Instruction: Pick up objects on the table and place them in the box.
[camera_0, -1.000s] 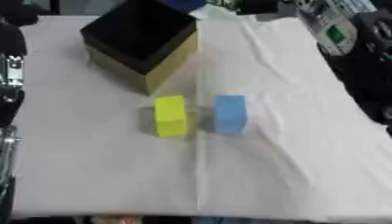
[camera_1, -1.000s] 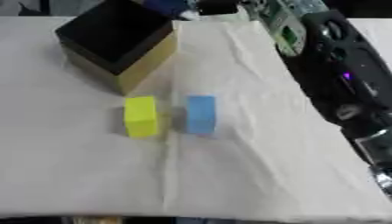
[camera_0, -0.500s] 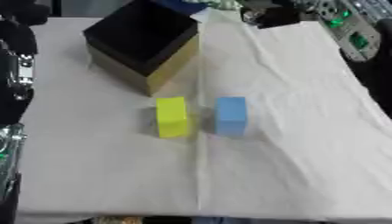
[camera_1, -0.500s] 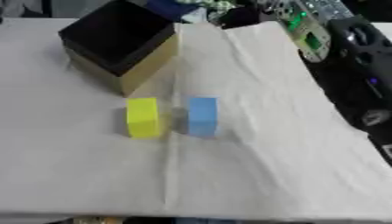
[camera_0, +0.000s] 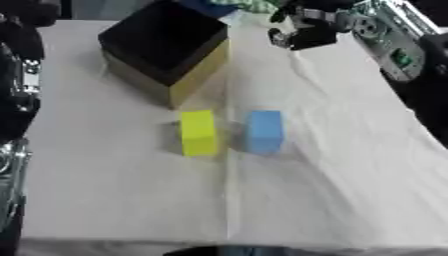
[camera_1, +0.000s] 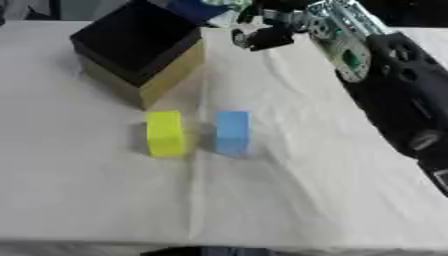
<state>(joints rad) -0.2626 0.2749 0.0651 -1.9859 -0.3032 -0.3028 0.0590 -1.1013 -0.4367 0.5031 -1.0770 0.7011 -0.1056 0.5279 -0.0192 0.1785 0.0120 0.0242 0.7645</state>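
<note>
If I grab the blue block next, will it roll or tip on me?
The blue block looks flat-faced and square-edged, so it probably won't roll. It lies flat on the white cloth, so tipping seems unlikely. The yellow block sits close beside it, apart, so a wide grasp may nudge that one.

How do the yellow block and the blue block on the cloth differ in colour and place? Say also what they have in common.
The yellow block is yellow; the blue block is blue. The yellow block lies on the robot's left, straight in front of the box; the blue block lies to its right, further from the box's corner. Both are box-shaped, much the same size, side by side with a gap between them, flat on the white cloth, outside the box, untouched by any hand.
</note>
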